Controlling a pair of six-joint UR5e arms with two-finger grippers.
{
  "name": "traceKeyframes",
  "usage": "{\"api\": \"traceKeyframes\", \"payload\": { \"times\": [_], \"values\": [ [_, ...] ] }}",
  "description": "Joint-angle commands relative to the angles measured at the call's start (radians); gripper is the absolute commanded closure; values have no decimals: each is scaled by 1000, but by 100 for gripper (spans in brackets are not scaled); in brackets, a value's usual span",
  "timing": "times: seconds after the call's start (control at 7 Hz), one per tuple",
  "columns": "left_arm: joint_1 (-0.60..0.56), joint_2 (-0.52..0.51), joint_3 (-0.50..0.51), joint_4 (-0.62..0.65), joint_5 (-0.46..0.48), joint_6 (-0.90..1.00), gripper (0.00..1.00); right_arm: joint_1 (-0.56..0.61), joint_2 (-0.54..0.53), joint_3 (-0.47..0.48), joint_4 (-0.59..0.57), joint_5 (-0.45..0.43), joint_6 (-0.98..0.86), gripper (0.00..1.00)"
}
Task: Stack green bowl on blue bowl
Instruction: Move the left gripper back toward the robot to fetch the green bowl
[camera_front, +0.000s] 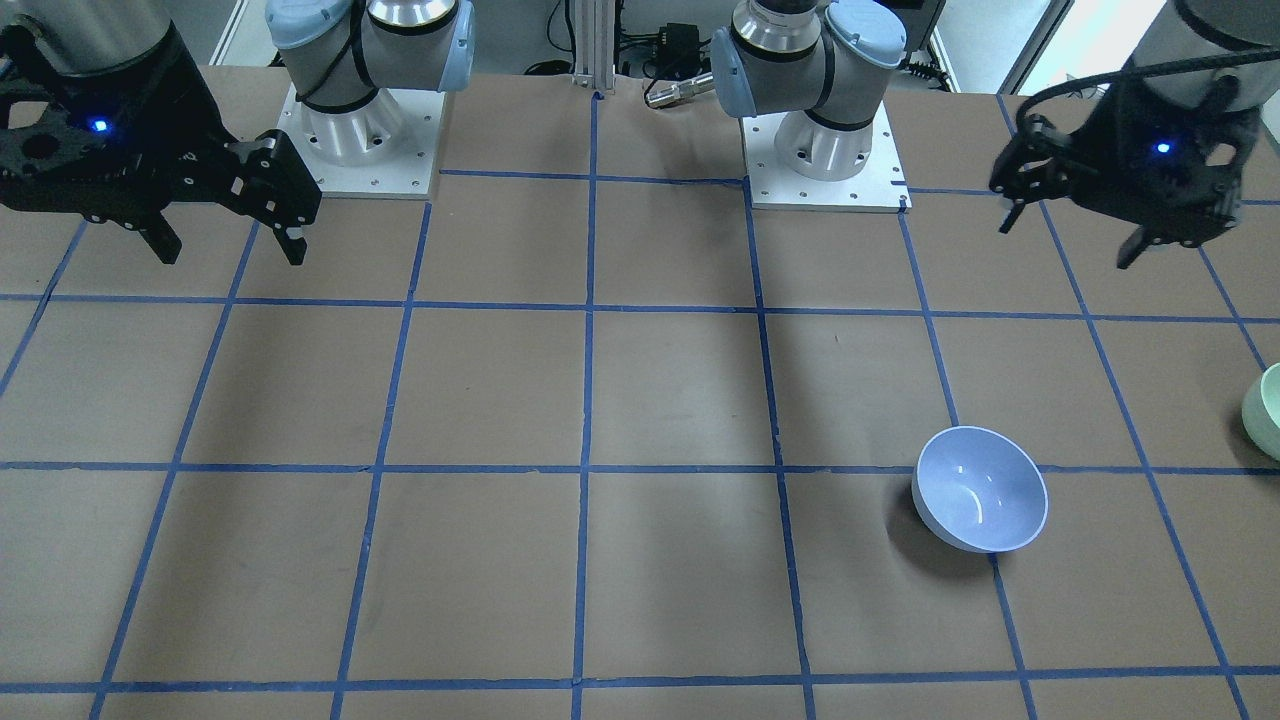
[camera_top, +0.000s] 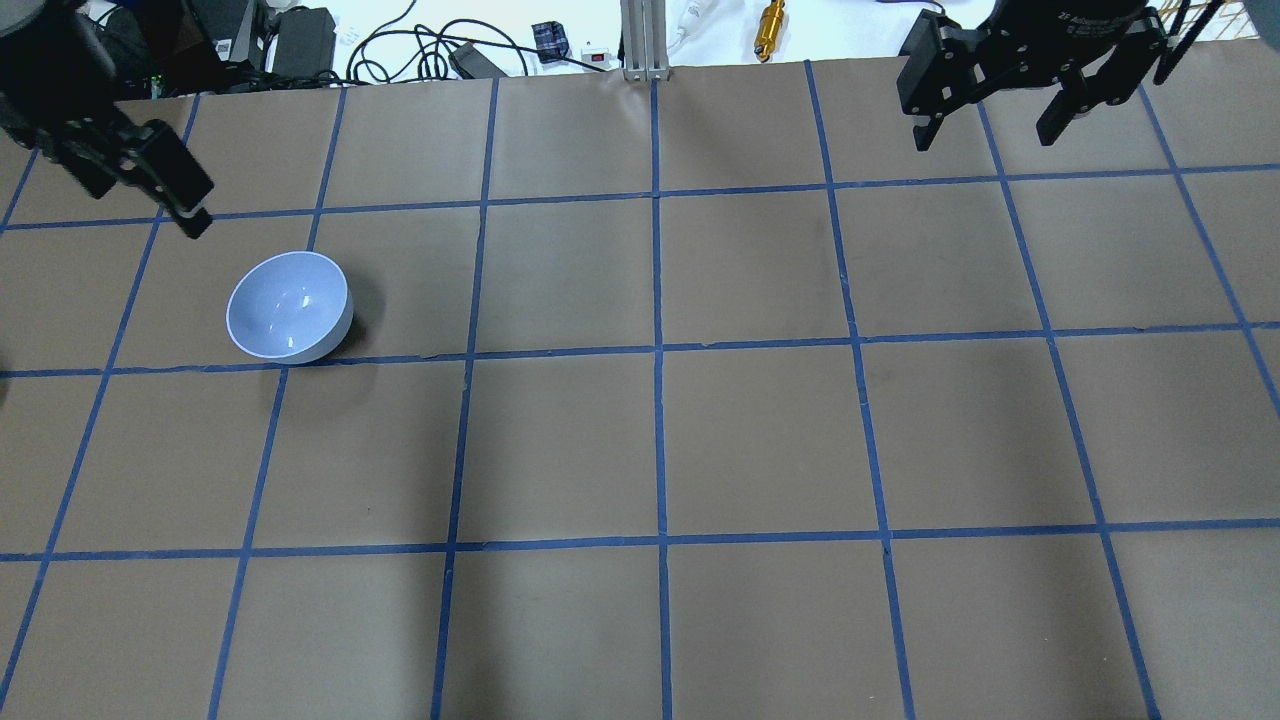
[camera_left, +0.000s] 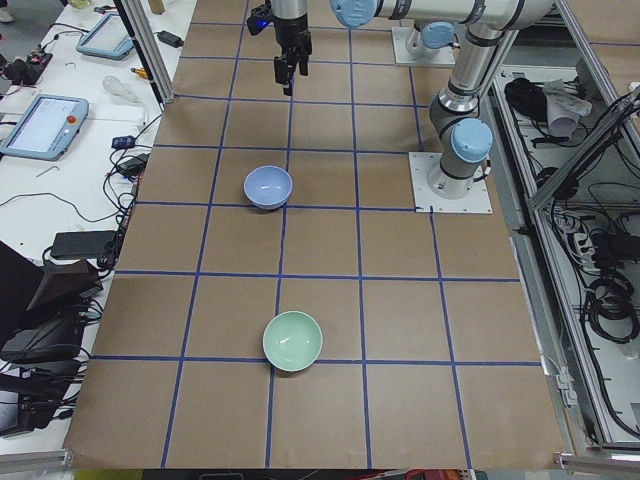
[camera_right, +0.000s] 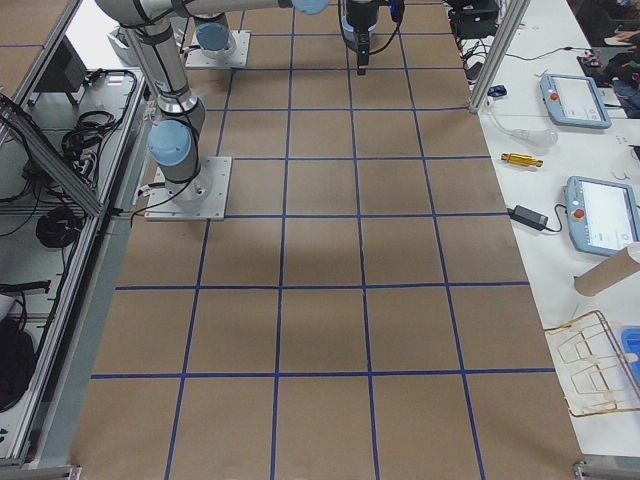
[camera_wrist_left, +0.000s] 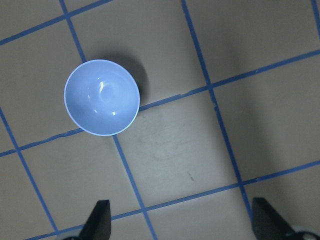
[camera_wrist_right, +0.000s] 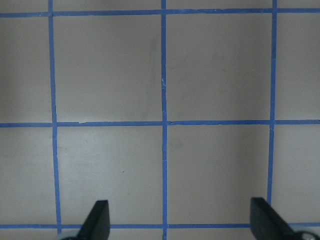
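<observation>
Across from the robot, the front-facing camera shows the blue bowl (camera_front: 980, 488) upright on the brown bench (camera_front: 680, 390), by a crossing of the blue tape grid (camera_front: 586, 400). The green bowl (camera_front: 1265, 412) is cut by the picture's edge, farther toward the robot's left and well apart from the blue one. The left end effector (camera_front: 1068, 242) hangs above the bench nearer the arm bases, fingers spread and released, and the right end effector (camera_front: 232, 252) hangs at the opposite side, equally released. Overhead, the blue bowl (camera_top: 290, 305) sits mouth up with its near edge on a tape line. The left end effector is partly out of frame at upper left, and the right end effector (camera_top: 985, 135) hovers spread at upper right. From the bench's left end, the green bowl (camera_left: 293, 340) stands nearest, upright on a tape line, with the blue bowl (camera_left: 268, 186) farther along. From the right end, the bench (camera_right: 320, 250) runs away under its grid. The left wrist camera looks down between wide-apart fingertips (camera_wrist_left: 100, 220) at the blue bowl (camera_wrist_left: 102, 97). The right wrist camera shows parted fingertips (camera_wrist_right: 97, 220) over taped bench.
</observation>
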Motion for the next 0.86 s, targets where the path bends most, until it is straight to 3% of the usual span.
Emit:
{"api": "traceKeyframes", "payload": {
  "times": [0.0, 0.14, 0.43, 0.71],
  "values": [
    [304, -28, -5, -8, -1, 443, 0, 0, 0, 0, 0, 0, -2, 0],
    [416, -54, -9, 10, -2, 609, 0, 0, 0, 0, 0, -2, -2, 0],
    [573, -139, -38, 187, -4, 936, 0, 0, -1, 0, 0, -2, -2, 0],
    [652, -247, -51, 401, -22, 1241, 0, 0, -1, 0, 0, -2, -2, 0]
  ]
}}
